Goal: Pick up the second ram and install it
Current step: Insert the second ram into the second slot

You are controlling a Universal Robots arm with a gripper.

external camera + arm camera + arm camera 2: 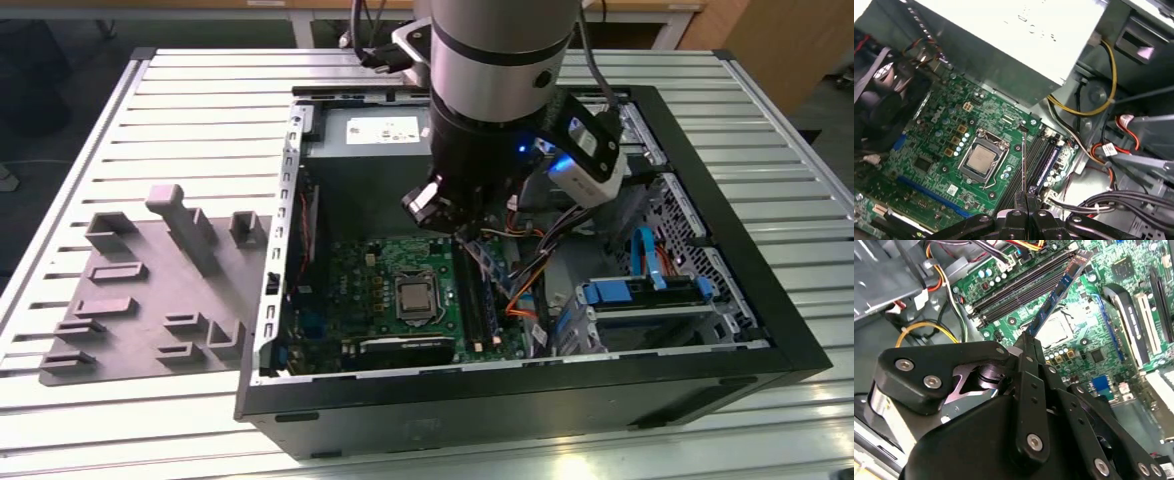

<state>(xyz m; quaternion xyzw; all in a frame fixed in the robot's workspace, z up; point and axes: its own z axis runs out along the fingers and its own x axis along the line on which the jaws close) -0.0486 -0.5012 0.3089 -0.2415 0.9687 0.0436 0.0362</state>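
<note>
My gripper (461, 228) hangs inside the open computer case (747, 330), above the green motherboard (380, 275). It is shut on the second ram (1059, 290), a long narrow blue-green stick that reaches from the fingers down towards the black memory slots (1019, 287). In the first wrist view the second ram (1024, 160) shows edge-on as a thin line rising from the gripper (1026, 202), over the slots (1034, 165) beside the processor socket (979, 162). Whether its far end touches a slot I cannot tell. Another blue stick (1050, 161) sits in a neighbouring slot.
The grey power-supply box (367, 130) sits at the far end of the case. Bundled cables (534, 295) and a drive cage with blue rails (641, 295) fill the exterior view's right side. A grey parts fixture (147, 290) lies on the slatted table (107, 420) at that view's left.
</note>
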